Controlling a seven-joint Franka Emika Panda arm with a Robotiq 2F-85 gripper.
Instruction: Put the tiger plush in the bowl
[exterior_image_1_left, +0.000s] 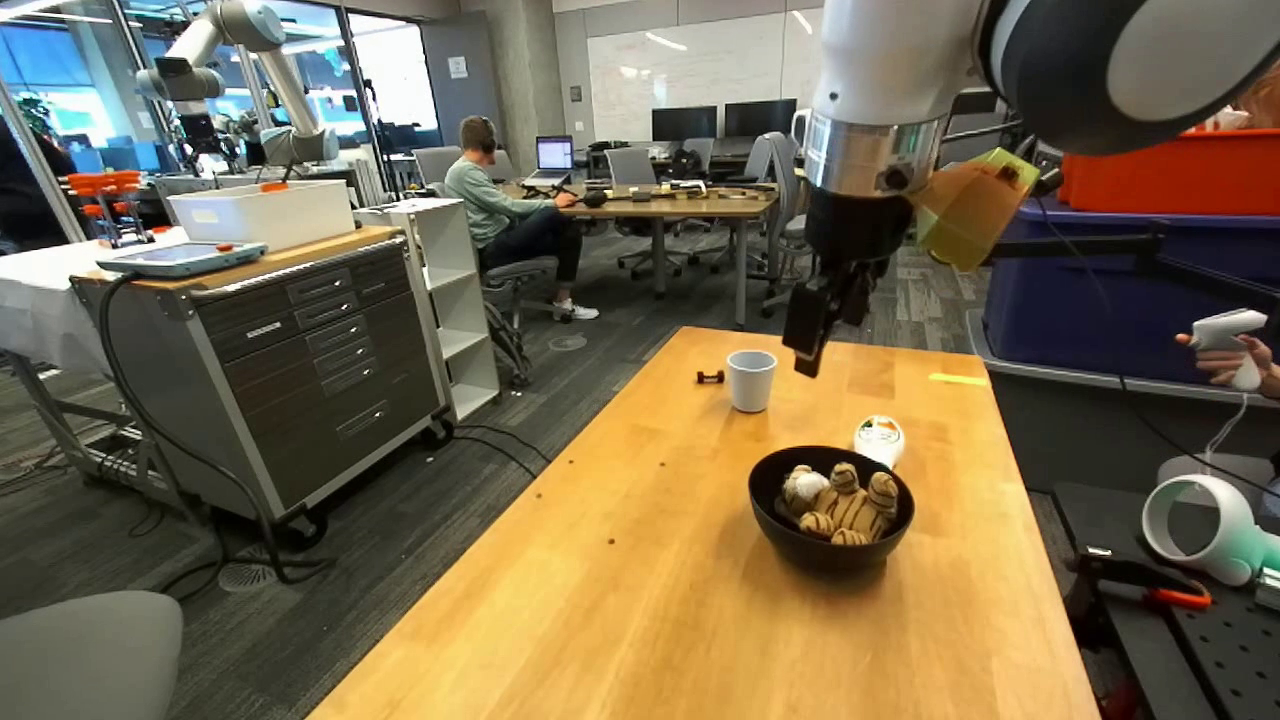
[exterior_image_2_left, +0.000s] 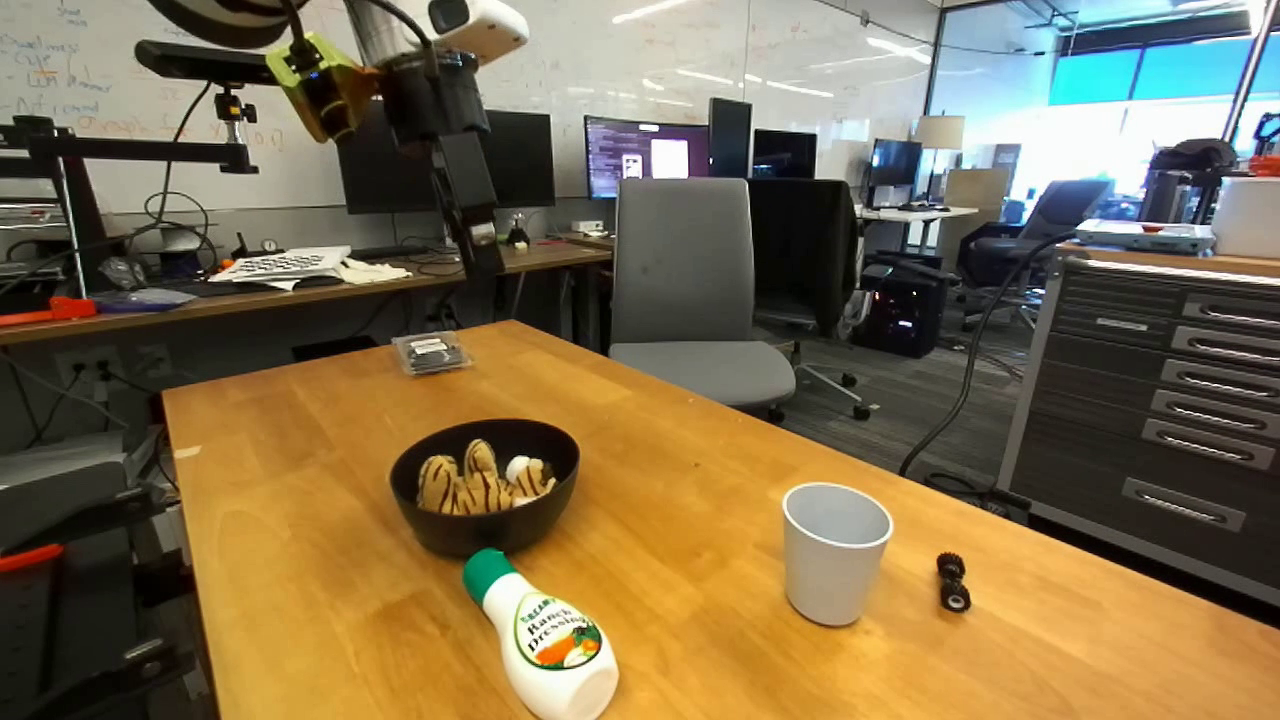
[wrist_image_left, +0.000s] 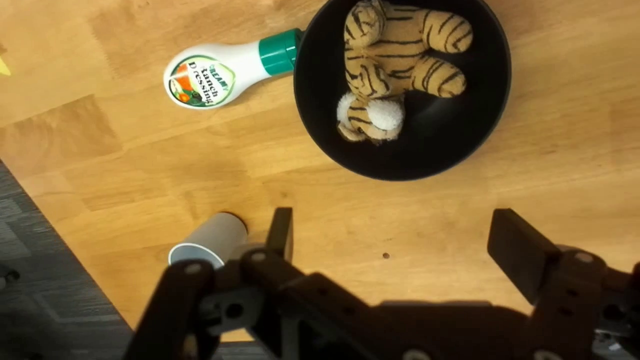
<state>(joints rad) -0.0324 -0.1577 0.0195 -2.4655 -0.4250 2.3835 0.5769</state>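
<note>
The tiger plush (exterior_image_1_left: 848, 512), tan-orange with dark stripes and white patches, lies inside the glossy black bowl (exterior_image_1_left: 830, 562). The plush (exterior_image_2_left: 478, 490) and the bowl (exterior_image_2_left: 470, 535) show the same way in an exterior view. In the wrist view the plush (wrist_image_left: 395, 55) lies toward one side of the bowl (wrist_image_left: 430, 150), with its head near the wall. My gripper (wrist_image_left: 392, 215) is open, with nothing between its fingers. It is raised above the table and apart from the bowl and plush, as both exterior views show, with the fingers (exterior_image_1_left: 825, 345) pointing down and the gripper (exterior_image_2_left: 482, 250) at the upper left in the second exterior view.
A white ranch dressing bottle (exterior_image_2_left: 560, 640) with a green cap lies beside the bowl, cap toward it. A small white cup (exterior_image_2_left: 835, 560) stands upright, with a small dark dumbbell-shaped item (exterior_image_2_left: 953, 583) near it. A clear box (exterior_image_2_left: 431, 353) sits near a table edge.
</note>
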